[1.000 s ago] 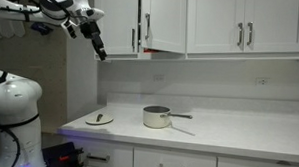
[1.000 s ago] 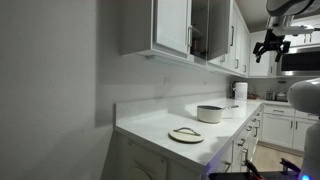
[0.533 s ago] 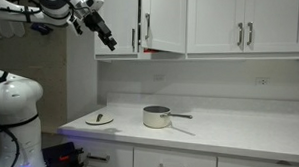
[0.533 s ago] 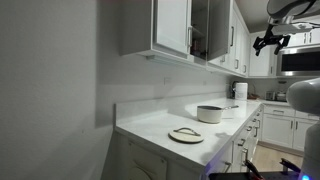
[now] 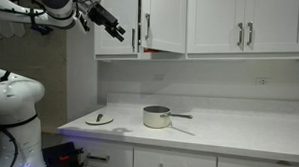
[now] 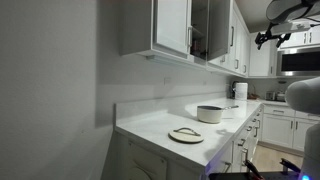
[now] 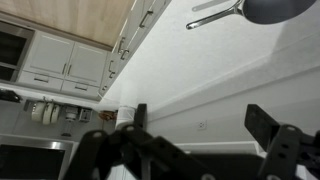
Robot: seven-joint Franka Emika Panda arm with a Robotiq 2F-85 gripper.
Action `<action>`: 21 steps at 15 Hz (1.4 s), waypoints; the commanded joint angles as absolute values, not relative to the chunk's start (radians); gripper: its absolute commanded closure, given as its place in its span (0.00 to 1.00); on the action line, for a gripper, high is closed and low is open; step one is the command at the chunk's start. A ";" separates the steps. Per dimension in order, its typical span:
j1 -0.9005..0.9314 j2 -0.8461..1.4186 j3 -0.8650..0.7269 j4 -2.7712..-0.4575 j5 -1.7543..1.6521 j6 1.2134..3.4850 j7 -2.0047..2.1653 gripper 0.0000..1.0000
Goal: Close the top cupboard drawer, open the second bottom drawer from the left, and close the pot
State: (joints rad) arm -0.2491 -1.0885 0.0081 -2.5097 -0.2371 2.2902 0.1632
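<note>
My gripper (image 5: pixel 118 33) is open and empty, held high in front of the upper cupboards, just left of their handles; it also shows in an exterior view (image 6: pixel 266 39). The top cupboard door (image 5: pixel 167 19) stands slightly ajar, a dark gap at its left edge by the handle. The cream pot (image 5: pixel 156 117) stands uncovered on the counter, handle pointing right. Its round knobbed lid (image 5: pixel 99 119) lies flat to its left. The second bottom drawer from the left (image 5: pixel 174 164) is shut. In the wrist view my gripper (image 7: pixel 205 125) frames bare wall, with the pot (image 7: pixel 270 8) at the top.
The white counter (image 5: pixel 238 132) runs along the wall, with more shut upper doors (image 5: pixel 247 22) to the right. The robot's white base (image 5: pixel 14 104) stands left of the counter. A wall socket (image 5: pixel 262 80) sits on the backsplash. Further cabinets (image 6: pixel 275 125) stand behind.
My gripper has risen and moved right, from below the cupboard's lower corner to beside the upper door handles. Pot, lid and drawers have not moved.
</note>
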 commanded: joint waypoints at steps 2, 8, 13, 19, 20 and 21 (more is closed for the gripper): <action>-0.303 -0.987 0.027 -2.459 -0.281 2.398 0.179 0.00; -0.272 -0.820 0.004 -2.347 -0.283 2.521 0.102 0.00; -0.168 -0.680 -0.090 -2.227 -0.246 2.578 -0.082 0.00; 0.102 -0.646 -0.321 -2.092 -0.011 2.500 -0.394 0.00; 0.158 -0.653 -0.360 -2.067 0.043 2.468 -0.454 0.00; 0.199 -0.660 -0.389 -2.046 0.090 2.429 -0.500 0.00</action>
